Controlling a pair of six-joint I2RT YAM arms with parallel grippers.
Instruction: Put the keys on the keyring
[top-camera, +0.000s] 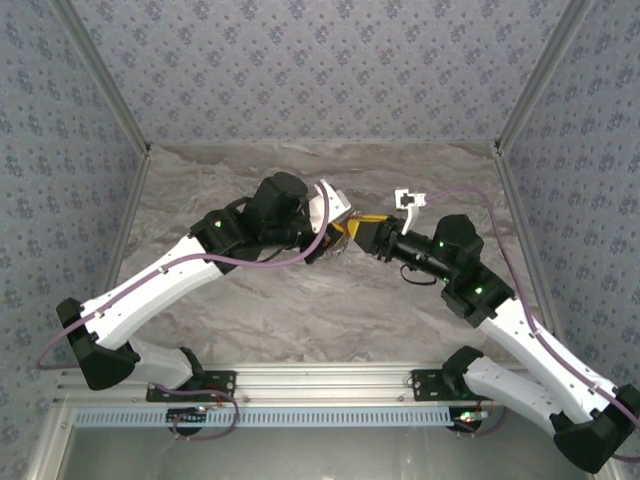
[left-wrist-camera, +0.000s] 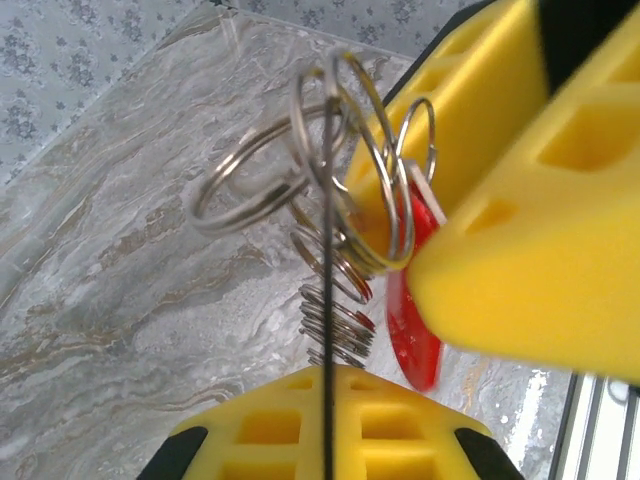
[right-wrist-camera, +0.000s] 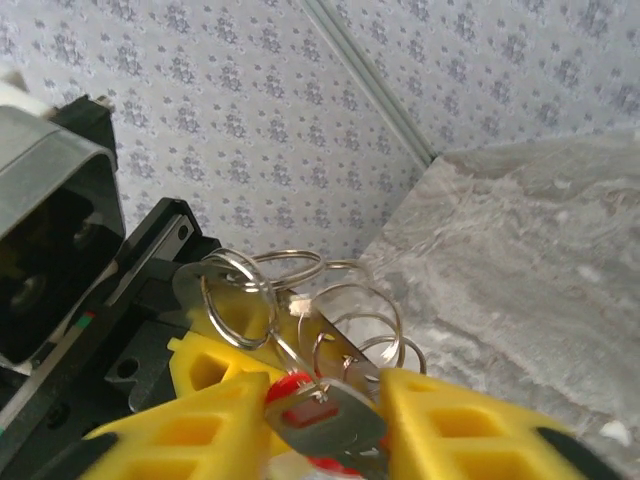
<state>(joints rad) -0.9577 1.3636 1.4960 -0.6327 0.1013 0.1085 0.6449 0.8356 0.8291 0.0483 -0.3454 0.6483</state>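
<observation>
Keyring is held clear above the table, midway between both arms; we find the left pincer pressed together on its thin wire loop, with rings and coil standing above the fingers; the right pincer pinches the key at its red head, close against the rings.

- Left wrist: hard glints on the keyring; yellow fingers right of it were blurred, key below it soft.
- Right wrist: wallpaper behind the keyring was sharp, fingers under it slightly soft, dark housing left of it underexposed.
- Top view: even diffuse light, faint soft shadows on the table.
</observation>
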